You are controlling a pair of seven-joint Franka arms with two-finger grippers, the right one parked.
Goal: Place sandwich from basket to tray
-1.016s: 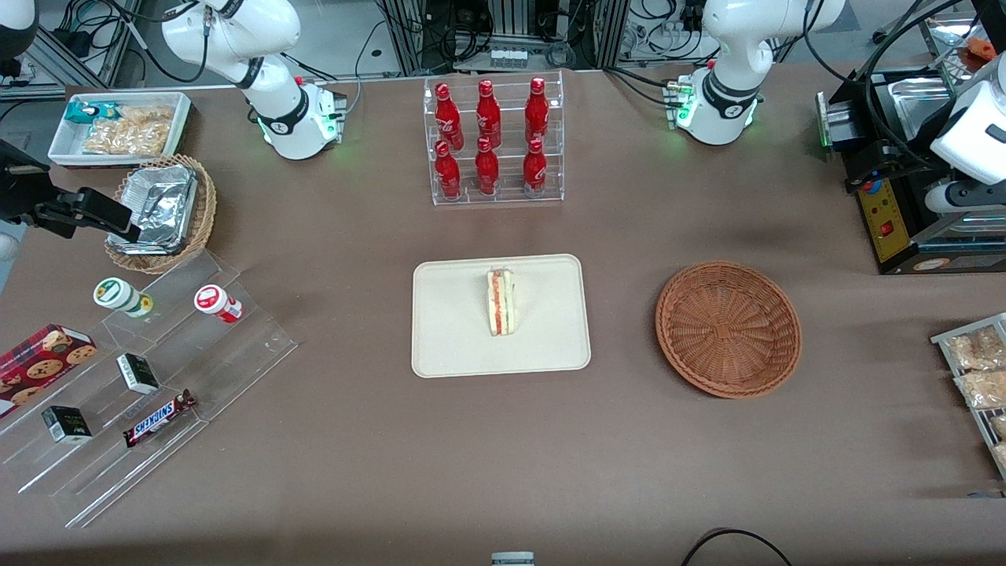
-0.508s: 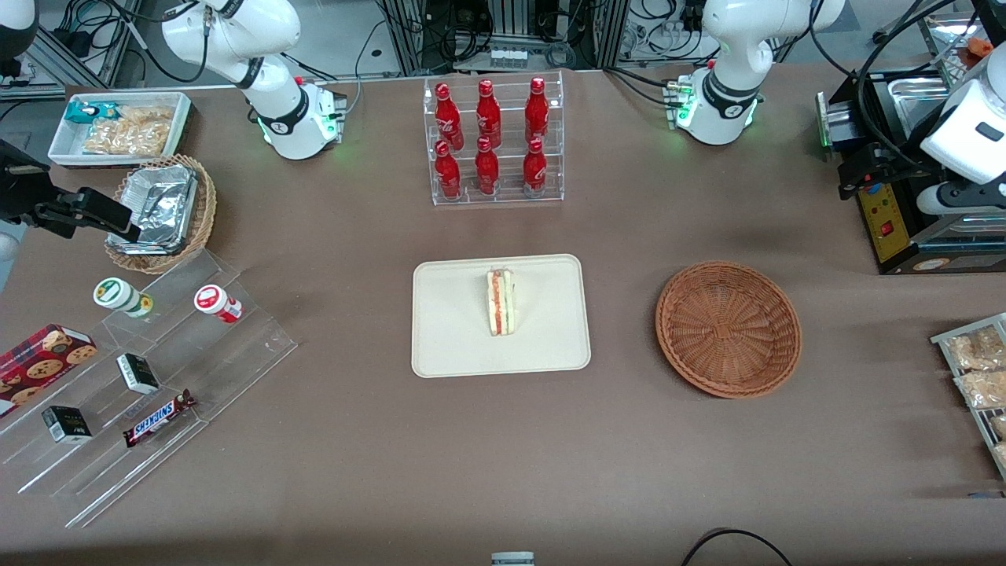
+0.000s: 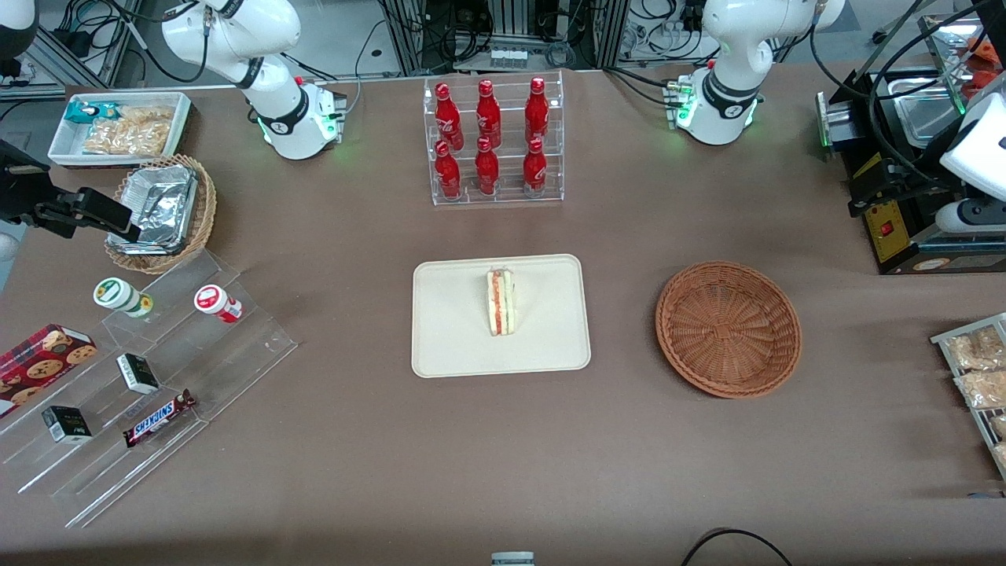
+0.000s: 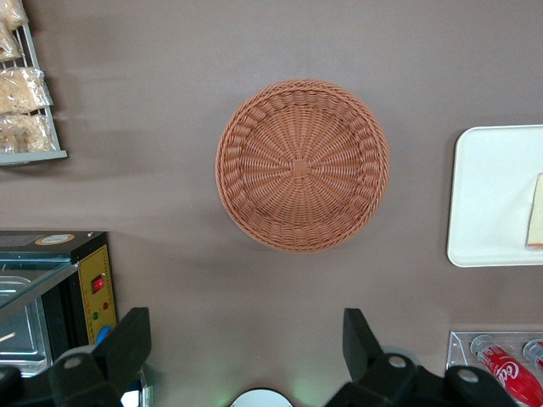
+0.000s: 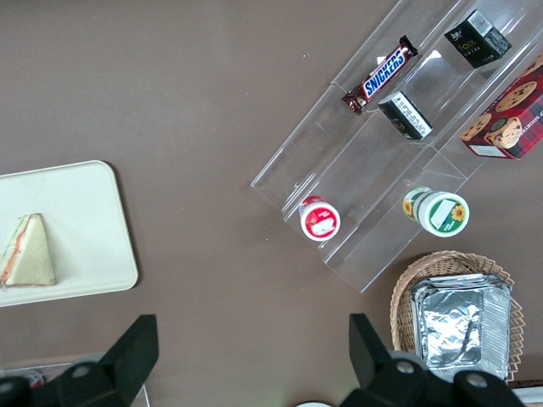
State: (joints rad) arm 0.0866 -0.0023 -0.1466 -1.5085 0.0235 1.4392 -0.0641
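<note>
The sandwich (image 3: 501,301) (image 4: 536,222) (image 5: 28,252), a white wedge with red and green filling, lies on the cream tray (image 3: 456,330) (image 4: 488,195) (image 5: 85,212) at the table's middle. The reddish-brown woven basket (image 3: 728,328) (image 4: 302,165) sits beside the tray, toward the working arm's end, with nothing in it. My left gripper (image 3: 876,189) (image 4: 244,326) hangs high over that end of the table, farther from the front camera than the basket. Its fingers (image 4: 134,332) are open wide and hold nothing.
A clear rack of red bottles (image 3: 493,141) stands farther back than the tray. A black machine with a yellow panel (image 3: 888,228) and a wire rack of snack packets (image 3: 978,377) flank the basket. Acrylic steps with snacks (image 3: 141,377) and a foil-filled tan basket (image 3: 161,212) lie toward the parked arm's end.
My left arm's wrist and gripper have shifted slightly near the black machine. The sandwich, tray and basket have not moved.
</note>
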